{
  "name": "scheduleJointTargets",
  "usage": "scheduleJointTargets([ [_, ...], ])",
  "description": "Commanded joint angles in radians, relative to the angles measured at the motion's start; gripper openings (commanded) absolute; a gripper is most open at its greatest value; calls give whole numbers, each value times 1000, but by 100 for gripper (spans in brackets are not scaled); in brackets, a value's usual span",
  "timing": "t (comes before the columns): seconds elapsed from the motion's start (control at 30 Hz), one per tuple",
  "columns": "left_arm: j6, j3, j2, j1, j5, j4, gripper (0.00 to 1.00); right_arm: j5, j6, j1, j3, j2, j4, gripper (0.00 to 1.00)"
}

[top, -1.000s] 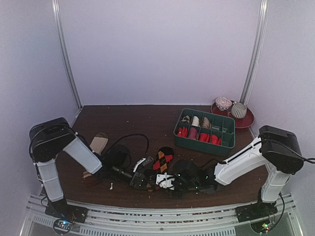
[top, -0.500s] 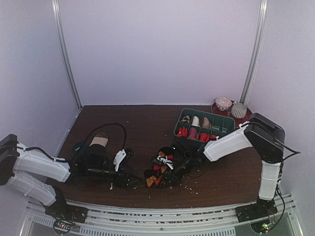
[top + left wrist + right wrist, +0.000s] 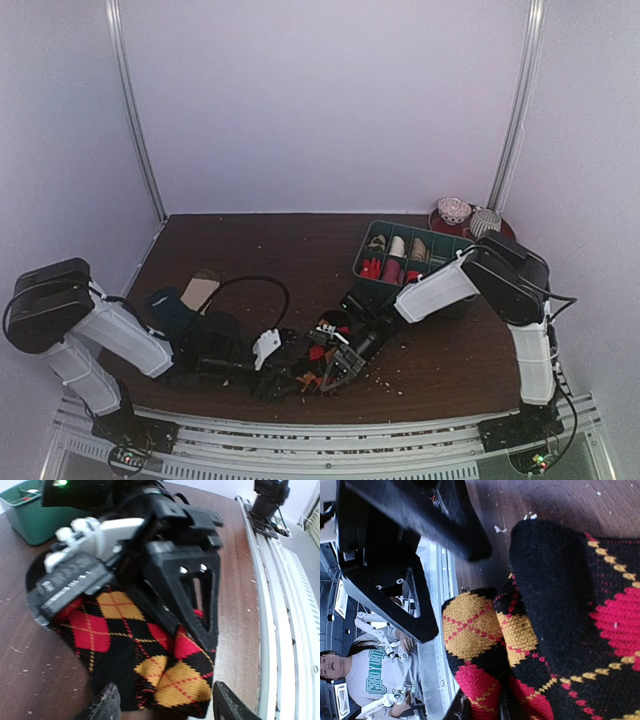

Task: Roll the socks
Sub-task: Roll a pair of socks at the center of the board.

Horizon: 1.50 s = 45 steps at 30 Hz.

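Back right on the table you've got the green bin w/ rolled red and beige stuff in its compartments. Just behind it is a red plate carrying a patterned bowl and a striped cup or teapot. Both are well apart from the sock, but your right arm's white link crosses in front of the bin in the top cam. Left side there's a beige bit of fabric just behind your left arm, w/ a black cable looping past it. Can't tell what that fabric is. Light crumbs all over the wood. The right wrist cam also catches a person in a white tee beyond the metal rail.

The argyle sock sits front-center near the rail, bunched and folded over itself, btw both grippers. Your right arm reaches long and low from its base, diagonally toward the front middle. The right gripper is pinched onto the sock's fold, jaws close together on the fabric. The left arm lies low along the front edge, pointing right. The left gripper is spread wide and grips nothing. Its fingertips straddle the sock's near end, and the right gripper fills most of its cam.
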Motion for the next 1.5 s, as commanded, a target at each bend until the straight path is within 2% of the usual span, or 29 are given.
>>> scheduleJointTargets([
  [0.0, 24, 19, 33, -33, 75, 95, 62, 89, -6, -11, -34, 85, -149, 17],
  [0.27, 11, 32, 71, -73, 85, 94, 61, 97, -27, -17, -6, 103, -194, 17],
  [0.57, -33, 31, 191, -74, 16, 136, 50, 103, -29, -19, -9, 85, -191, 17],
  [0.67, -39, 35, 215, -74, -12, 119, 40, 98, -35, -19, -3, 77, -194, 17],
  [0.7, -42, 42, 224, -73, -12, 111, 34, 96, -40, -19, 3, 76, -198, 18],
  [0.73, -43, 54, 231, -73, -5, 100, 25, 94, -48, -19, 7, 74, -207, 18],
  [0.77, -47, 60, 238, -73, 0, 88, 21, 92, -54, -19, 11, 69, -214, 19],
  [0.83, -65, 75, 250, -73, -6, 62, 0, 91, -73, -18, 15, 47, -224, 22],
  [1.0, -153, 118, 278, -64, -40, -85, 0, 107, -81, -19, -8, -66, -185, 28],
  [1.17, -297, 147, 272, -1, 50, -249, 0, 191, -8, -23, -115, -268, 5, 31],
  [1.3, -415, 154, 290, 89, 250, -288, 0, 365, 33, -18, -308, -517, 312, 33],
  [1.4, -458, 196, 319, 121, 368, -349, 0, 545, -59, 13, -471, -683, 484, 38],
  [1.47, -466, 242, 345, 125, 412, -413, 0, 675, -171, 63, -521, -732, 514, 39],
])
